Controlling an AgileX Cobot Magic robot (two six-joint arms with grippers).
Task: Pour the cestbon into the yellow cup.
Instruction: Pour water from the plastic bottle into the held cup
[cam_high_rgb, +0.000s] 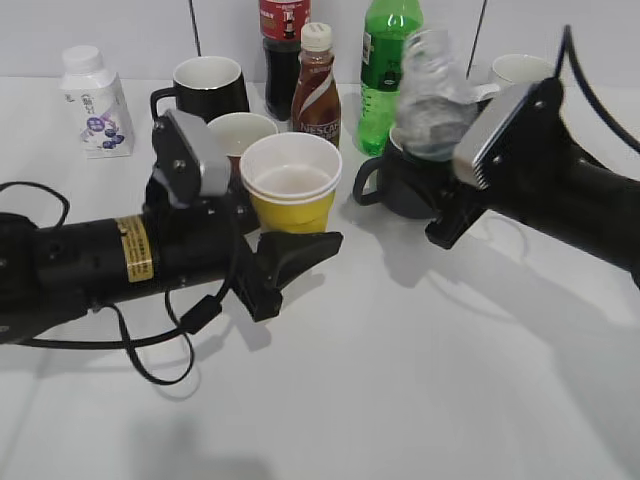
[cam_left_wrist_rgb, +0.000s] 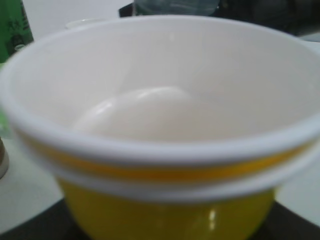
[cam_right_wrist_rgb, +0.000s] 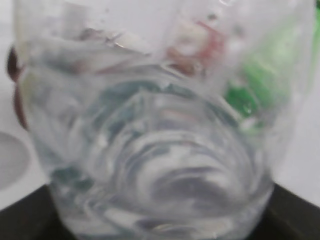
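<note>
Exterior, left hand (cam_high_rgb: 278, 262): its dark fingers sit low at the base of the yellow cup (cam_high_rgb: 291, 184), apparently clamped on it, though the far finger is hidden.
Exterior, cup: held upright above the white counter (cam_high_rgb: 400, 370), left of centre, just in front of a brown-lined cup (cam_high_rgb: 241, 134) and a black mug (cam_high_rgb: 208, 86).
Exterior, right hand (cam_high_rgb: 447, 205): mostly hidden behind its own wrist; it carries the cestbon (cam_high_rgb: 432, 95) above a dark mug (cam_high_rgb: 400, 182). The bottle looks blurred and tilted.
Exterior, back row: a Nescafé bottle (cam_high_rgb: 316, 90), a green bottle (cam_high_rgb: 388, 60), a cola bottle (cam_high_rgb: 283, 45), a milk carton (cam_high_rgb: 96, 102).
Left wrist: the cup (cam_left_wrist_rgb: 165, 150) fills the frame, white inside, double rim; dark finger edges show at the bottom corners beside its wall.
Right wrist: the cestbon (cam_right_wrist_rgb: 160, 150) fills the frame, ribbed base toward the camera; black hand parts flank it at both lower corners, closed against it.
</note>
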